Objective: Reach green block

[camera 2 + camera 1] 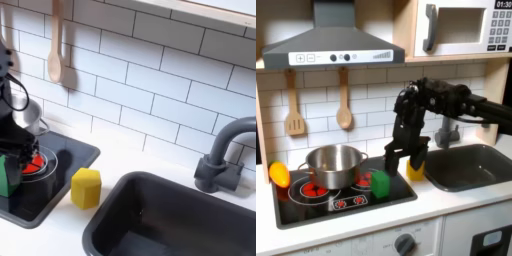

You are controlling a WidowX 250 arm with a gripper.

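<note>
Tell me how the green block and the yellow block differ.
The green block is bright green; the yellow block is yellow. In both exterior views the green block stands on the black stovetop, while the yellow block sits on the white counter beside the sink. The gripper hangs just above the green block. Both are small and similar in size.

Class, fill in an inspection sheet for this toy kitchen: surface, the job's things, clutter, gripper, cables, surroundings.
Surface: black stovetop set in a white counter.
Job's things: green block on the stovetop's front right part in the first exterior view.
Clutter: steel pot, yellow block, orange-yellow toy.
Gripper: gripper open, hovering just above and right of the green block.
Cables: black cable on the robot arm.
Surroundings: sink, faucet, hanging wooden utensils, microwave, hood.
</note>
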